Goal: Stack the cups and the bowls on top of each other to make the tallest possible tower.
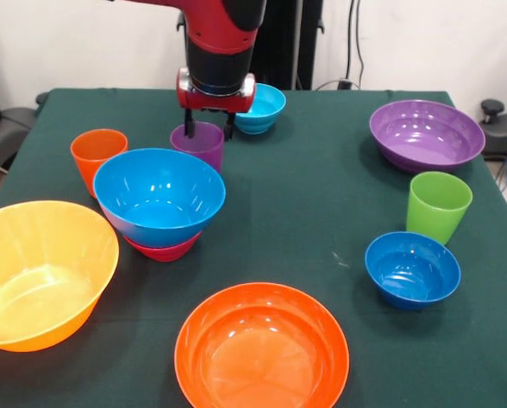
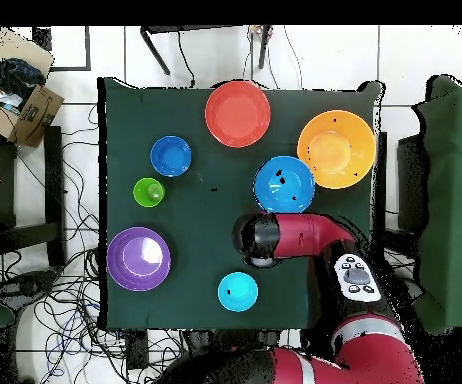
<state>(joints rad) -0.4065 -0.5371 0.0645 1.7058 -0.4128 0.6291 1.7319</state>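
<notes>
My claw hangs straddling the right rim of the purple cup, one dark finger at each side of it; whether they pinch the wall or merely flank it, I cannot tell. The cup stands upright on the green table, just behind the sky-blue bowl.

From the front, that sky-blue bowl sits in an upright red-magenta bowl (only a sliver of it peeks out beneath). The orange cup stands just left of them, the broad yellow-orange bowl at near left, cut by the edge, and the orange-red bowl at near centre, its near rim also cut off. At right stand the lime green cup, the dark blue bowl just in front of it, and the purple bowl farther back. The cyan bowl sits behind my wrist, partly hidden.

From overhead, my arm covers both the purple and the orange cup; the magenta bowl is hidden too.
</notes>
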